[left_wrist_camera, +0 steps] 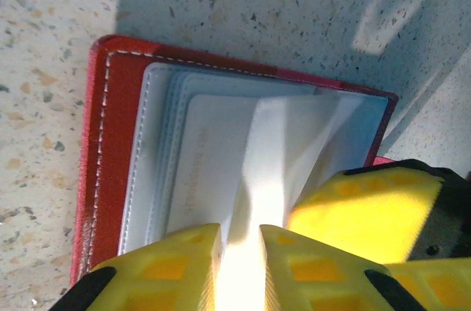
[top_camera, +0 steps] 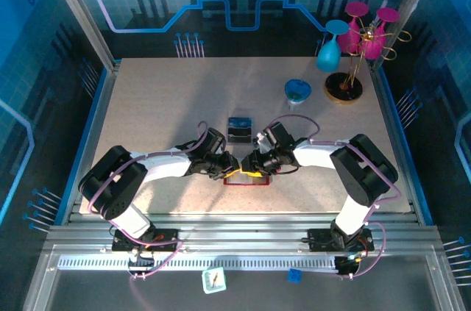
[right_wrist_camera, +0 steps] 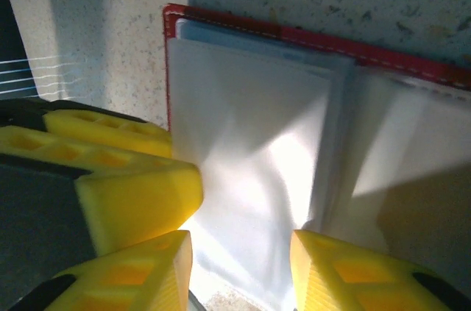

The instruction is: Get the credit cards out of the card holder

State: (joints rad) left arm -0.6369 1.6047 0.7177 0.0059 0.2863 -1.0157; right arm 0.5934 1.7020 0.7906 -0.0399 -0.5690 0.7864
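Left gripper (left_wrist_camera: 241, 241) nips, it seems, the free edge of a slick, floppy sleeve (left_wrist_camera: 294, 127) in the card holder (left_wrist_camera: 118, 105); right gripper (right_wrist_camera: 239, 252) gapes.

Speckled table (top_camera: 147, 105): red card holder (top_camera: 246, 181), blue bowl (top_camera: 297, 90), cup stand (top_camera: 344, 89).

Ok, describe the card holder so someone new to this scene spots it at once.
On the speckled table, look at the middle, toward the front edge. The card holder lies flat and open there. It is the one red-edged rectangle with pale pockets inside, unlike the small dark-and-blue object just behind it.
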